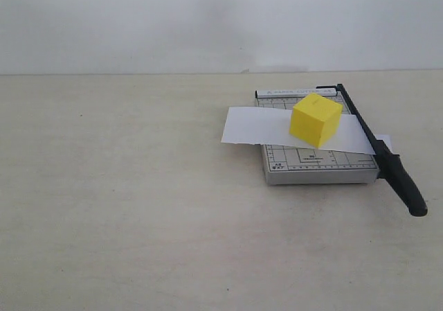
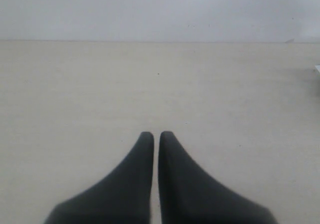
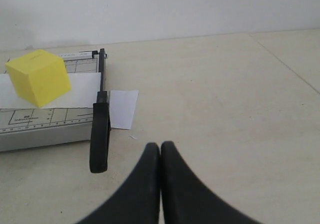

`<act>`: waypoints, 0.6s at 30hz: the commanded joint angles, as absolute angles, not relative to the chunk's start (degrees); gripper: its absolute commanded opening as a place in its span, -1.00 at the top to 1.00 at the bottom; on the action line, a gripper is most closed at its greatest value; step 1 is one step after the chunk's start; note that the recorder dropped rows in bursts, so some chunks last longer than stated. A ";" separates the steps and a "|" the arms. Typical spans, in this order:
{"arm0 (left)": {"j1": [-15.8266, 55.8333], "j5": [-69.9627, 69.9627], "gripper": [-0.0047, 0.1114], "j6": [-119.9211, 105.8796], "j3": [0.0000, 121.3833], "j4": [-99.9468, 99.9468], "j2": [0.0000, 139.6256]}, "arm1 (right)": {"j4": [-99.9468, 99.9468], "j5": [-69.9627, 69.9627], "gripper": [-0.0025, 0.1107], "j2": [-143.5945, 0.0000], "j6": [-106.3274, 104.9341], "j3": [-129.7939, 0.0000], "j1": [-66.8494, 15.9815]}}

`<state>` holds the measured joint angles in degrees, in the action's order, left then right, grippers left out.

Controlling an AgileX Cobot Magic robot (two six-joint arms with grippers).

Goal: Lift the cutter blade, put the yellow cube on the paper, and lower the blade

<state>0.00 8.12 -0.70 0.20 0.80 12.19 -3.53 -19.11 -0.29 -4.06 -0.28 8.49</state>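
Observation:
The yellow cube (image 1: 315, 120) rests on the white paper (image 1: 256, 125), which lies across the grey gridded cutter base (image 1: 311, 165). The black cutter blade (image 1: 377, 150) lies down along the base's right edge, its thick handle jutting past the front. In the right wrist view the cube (image 3: 39, 77), paper (image 3: 82, 90) and blade handle (image 3: 100, 134) all show; my right gripper (image 3: 160, 145) is shut and empty, hovering over bare table beside the handle. My left gripper (image 2: 156, 134) is shut on nothing above bare table, away from the cutter. Neither arm appears in the exterior view.
A beige tabletop (image 1: 124, 207) spreads around the cutter, with a white wall (image 1: 208, 20) behind it. A small cut-off piece of paper (image 3: 123, 108) lies on the table to the right of the blade.

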 commanded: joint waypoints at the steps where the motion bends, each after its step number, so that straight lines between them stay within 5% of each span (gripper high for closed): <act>1: -0.06 7.61 0.84 -1.07 0.00 1.25 11.87 | -6.92 -18.42 0.96 0.00 -4.58 0.00 8.63; 13: -0.16 7.61 0.84 -1.07 0.00 1.25 9.56 | -7.07 -18.40 0.96 0.00 -4.47 0.00 8.63; 18: -6.49 11.67 0.84 -1.07 0.00 1.00 0.00 | -7.07 -18.40 0.96 0.00 -4.47 0.00 8.63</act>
